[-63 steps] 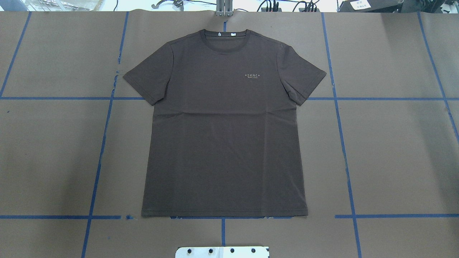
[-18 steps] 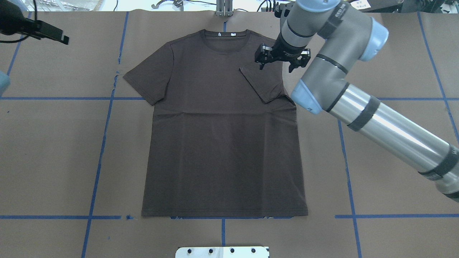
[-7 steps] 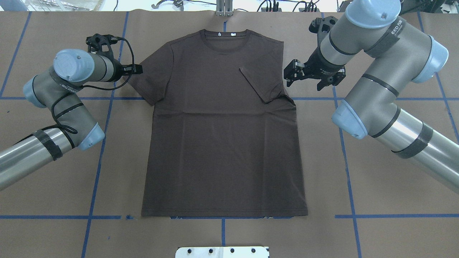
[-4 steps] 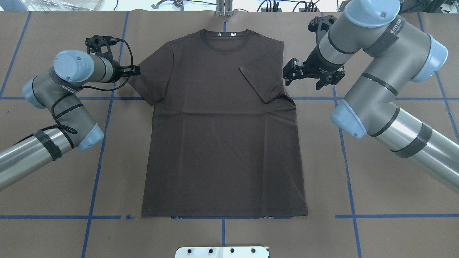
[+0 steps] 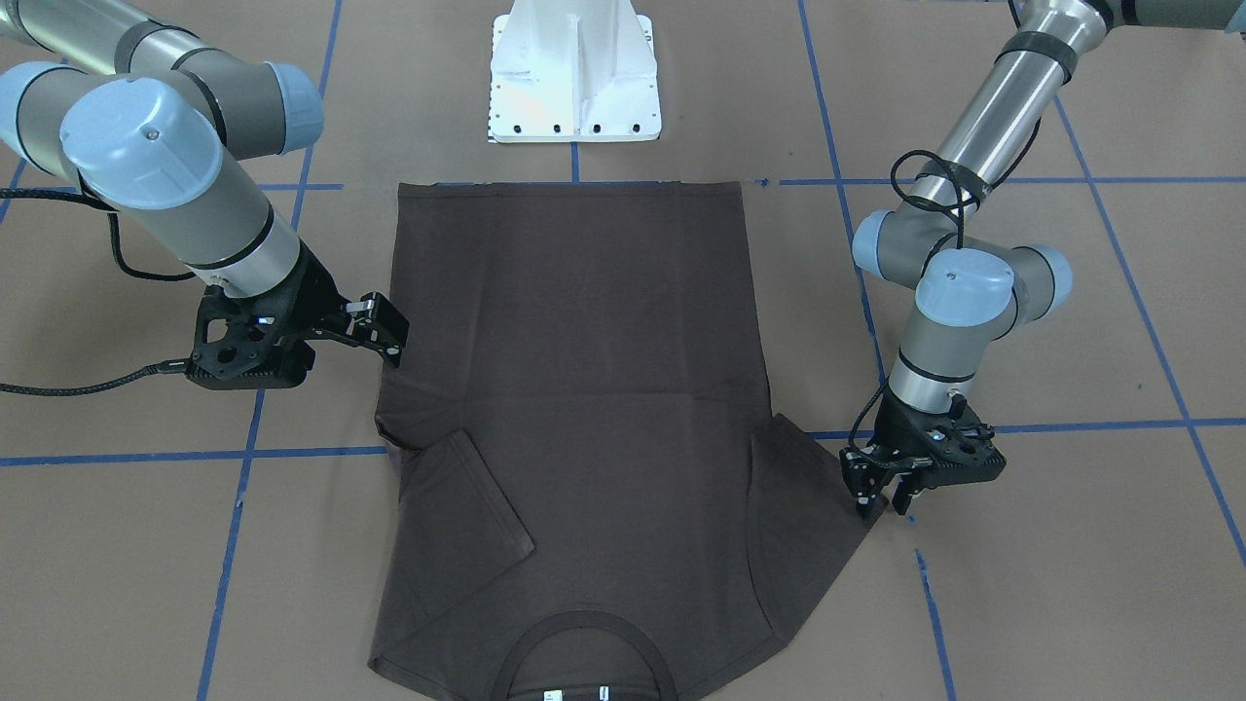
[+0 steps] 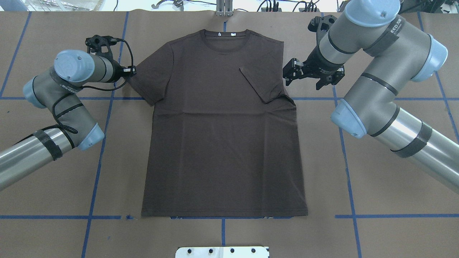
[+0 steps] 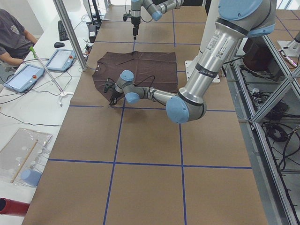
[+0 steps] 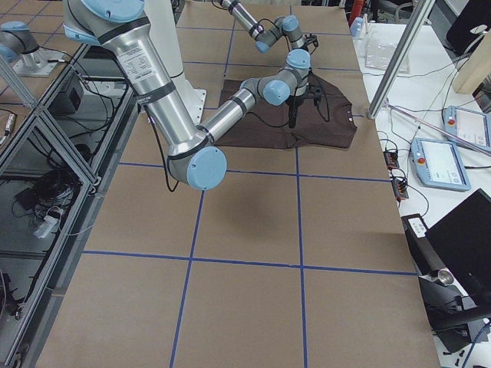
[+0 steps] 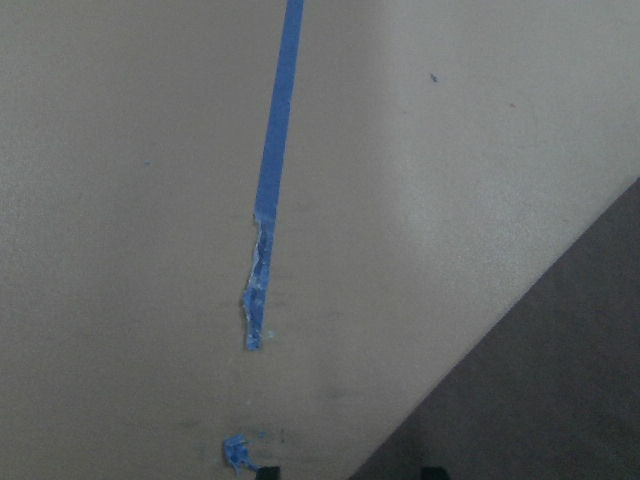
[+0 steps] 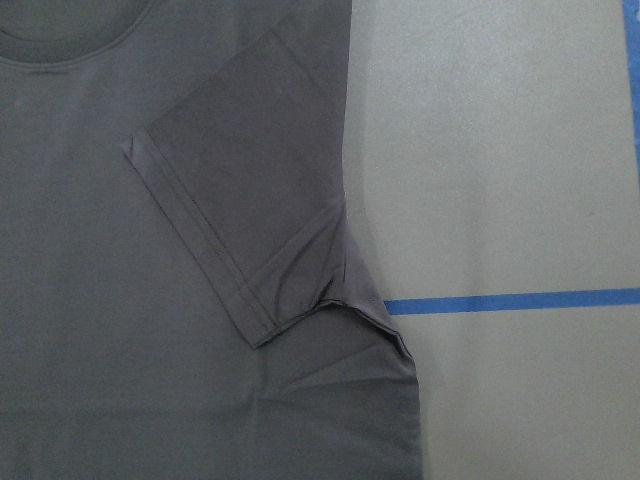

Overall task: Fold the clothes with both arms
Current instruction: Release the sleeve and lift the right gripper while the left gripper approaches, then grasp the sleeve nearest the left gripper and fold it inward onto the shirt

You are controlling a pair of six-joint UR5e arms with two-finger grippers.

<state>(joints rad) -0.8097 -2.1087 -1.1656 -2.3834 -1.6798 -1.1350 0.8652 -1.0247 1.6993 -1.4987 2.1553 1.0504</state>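
Since the earliest view both arms have come in over the table, and the shirt's right sleeve has been folded in across the chest, hiding the pale logo. Nearest the robot, the white metal pedestal base [image 5: 574, 78] stands just off the hem. The dark brown short-sleeved T-shirt [image 6: 222, 143] lies flat, front up, mid-way across the brown paper-covered table [image 6: 394, 161] with its blue tape grid [image 6: 394, 216], hem toward the robot. Farther out, at sleeve level, the grey jointed left arm [image 6: 82, 70] reaches low. Its black two-finger left hand [image 6: 133, 71] is at the outer tip of the outstretched left sleeve [image 6: 148, 77], fingers slightly apart and straddling the sleeve's edge. The grey jointed right arm [image 6: 376, 71] holds its black right hand [image 6: 304, 80] just beside the folded right sleeve [image 6: 261, 80], fingers spread wide, gripping nothing. Farthest away lies the ribbed round collar [image 6: 226, 41] with its white neck labels [image 6: 226, 34].
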